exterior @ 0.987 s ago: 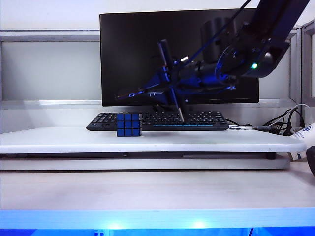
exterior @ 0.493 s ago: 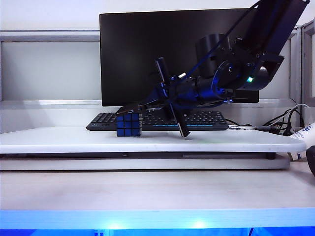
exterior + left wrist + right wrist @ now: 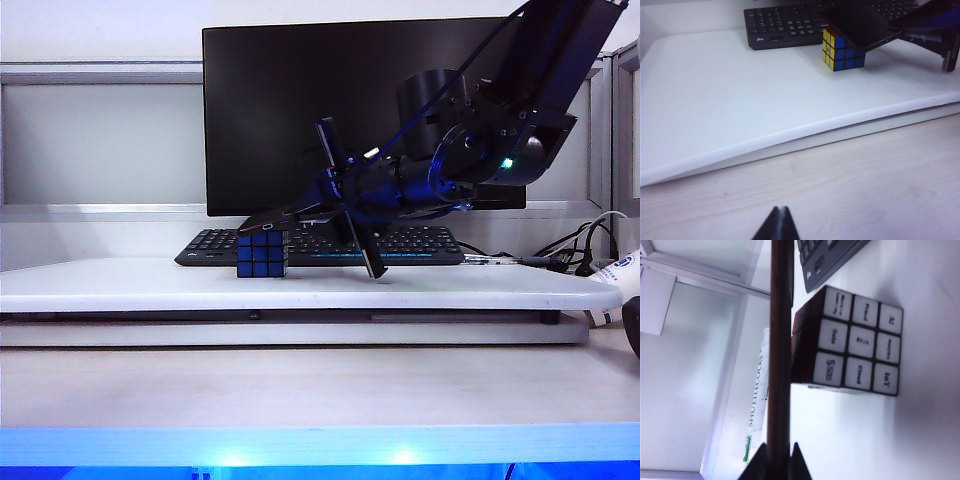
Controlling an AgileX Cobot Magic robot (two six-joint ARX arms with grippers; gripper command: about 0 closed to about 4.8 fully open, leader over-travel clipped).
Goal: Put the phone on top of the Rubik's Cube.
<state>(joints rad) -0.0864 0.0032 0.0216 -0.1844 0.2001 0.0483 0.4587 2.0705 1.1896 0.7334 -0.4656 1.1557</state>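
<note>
The Rubik's Cube stands on the white board in front of the keyboard, its blue face to the exterior view. My right gripper reaches in from the right and is shut on the phone. The thin black phone is tilted, and its low end hangs just over the cube's top. The left wrist view shows the phone lying across the top of the cube. In the right wrist view the phone is edge-on between the right gripper's jaws, beside the cube. My left gripper is shut and empty, low over the wooden table.
A black keyboard lies behind the cube, under a dark monitor. The white board is raised above the wooden table. Cables lie at the right edge.
The right arm has come down and forward, bringing the phone from above the keyboard down to the cube's top. In the last half second it has hardly moved.
</note>
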